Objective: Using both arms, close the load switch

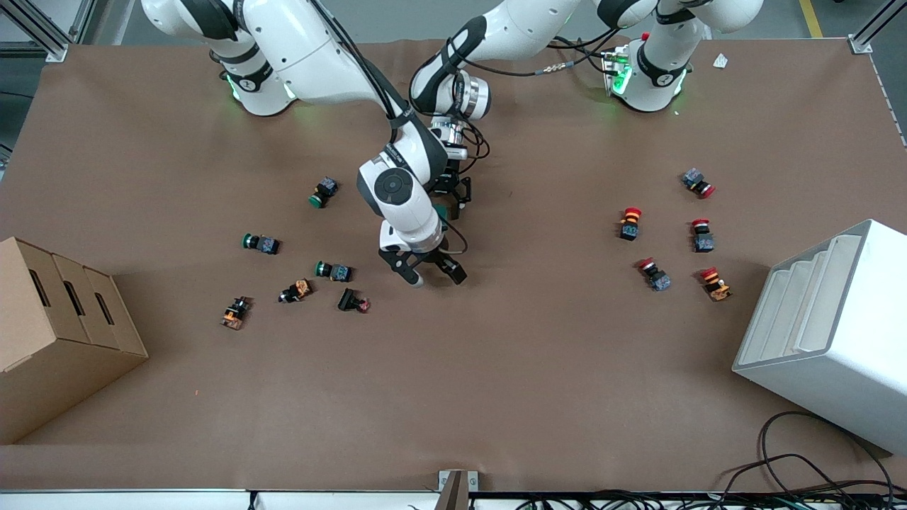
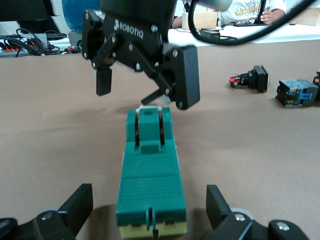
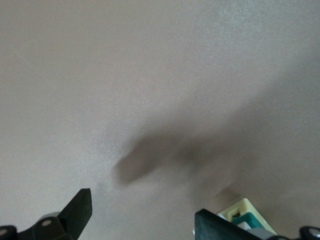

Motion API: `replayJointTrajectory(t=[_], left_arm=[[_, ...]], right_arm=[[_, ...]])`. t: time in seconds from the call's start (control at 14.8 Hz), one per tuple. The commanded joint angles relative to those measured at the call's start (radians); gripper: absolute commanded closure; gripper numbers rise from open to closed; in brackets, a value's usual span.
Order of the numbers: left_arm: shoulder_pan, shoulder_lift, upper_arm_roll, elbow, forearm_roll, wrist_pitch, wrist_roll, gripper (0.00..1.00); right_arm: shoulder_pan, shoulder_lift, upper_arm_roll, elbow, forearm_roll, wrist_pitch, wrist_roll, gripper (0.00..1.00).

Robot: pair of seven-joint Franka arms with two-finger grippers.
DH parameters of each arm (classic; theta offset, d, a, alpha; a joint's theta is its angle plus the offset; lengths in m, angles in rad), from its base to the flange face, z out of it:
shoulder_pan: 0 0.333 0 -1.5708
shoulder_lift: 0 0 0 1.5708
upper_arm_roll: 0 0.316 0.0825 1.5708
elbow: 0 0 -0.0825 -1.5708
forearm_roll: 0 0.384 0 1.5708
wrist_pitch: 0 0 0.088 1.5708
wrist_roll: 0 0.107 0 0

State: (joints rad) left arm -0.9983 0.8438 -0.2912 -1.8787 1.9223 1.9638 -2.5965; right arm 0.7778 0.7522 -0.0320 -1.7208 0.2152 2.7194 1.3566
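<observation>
The load switch [image 2: 150,172], a dark green block on a cream base, lies on the table mid-way between the arms' ends. In the front view only a green sliver [image 1: 443,211] shows under the right arm's wrist. My left gripper [image 2: 149,196] is open, its fingers [image 2: 80,202] either side of the switch's near end, not touching it; in the front view it [image 1: 453,195] is low at the switch. My right gripper [image 1: 434,275] is open and empty, hanging just above the switch's other end [image 2: 142,85]. Its wrist view [image 3: 142,205] shows bare table and a switch corner [image 3: 245,215].
Several green and orange push buttons [image 1: 333,270] lie toward the right arm's end, beside a cardboard box [image 1: 57,333]. Several red-capped buttons [image 1: 629,222] lie toward the left arm's end, beside a white bin [image 1: 829,333]. Cables [image 1: 815,474] lie at the front edge.
</observation>
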Motion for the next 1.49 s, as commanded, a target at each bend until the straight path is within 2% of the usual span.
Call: replayJointTrajectory(t=[0.0, 0.54, 0.81, 1.08, 1.22, 1.42], left_arm=[[0.003, 0.014, 0.000, 0.026, -0.009, 0.004, -0.001, 0.00], [0.003, 0.017, 0.001, 0.026, -0.009, 0.004, 0.003, 0.00], [0.004, 0.000, -0.005, 0.026, -0.028, 0.006, 0.015, 0.01], [0.006, -0.086, -0.015, 0.039, -0.234, 0.021, 0.153, 0.01], [0.007, -0.113, -0.019, 0.078, -0.326, 0.035, 0.191, 0.01], [0.032, -0.175, -0.019, 0.143, -0.527, 0.059, 0.365, 0.01]], right_arm=[[-0.012, 0.052, 0.004, 0.017, -0.020, 0.028, -0.014, 0.00], [-0.116, 0.035, 0.006, 0.047, -0.017, 0.008, -0.178, 0.00], [-0.211, -0.019, 0.007, 0.078, -0.016, -0.176, -0.350, 0.00], [-0.351, -0.140, 0.009, 0.087, -0.013, -0.430, -0.598, 0.00], [-0.429, -0.191, 0.007, 0.139, -0.013, -0.617, -0.747, 0.00], [-0.537, -0.246, 0.004, 0.187, -0.046, -0.776, -0.943, 0.00]])
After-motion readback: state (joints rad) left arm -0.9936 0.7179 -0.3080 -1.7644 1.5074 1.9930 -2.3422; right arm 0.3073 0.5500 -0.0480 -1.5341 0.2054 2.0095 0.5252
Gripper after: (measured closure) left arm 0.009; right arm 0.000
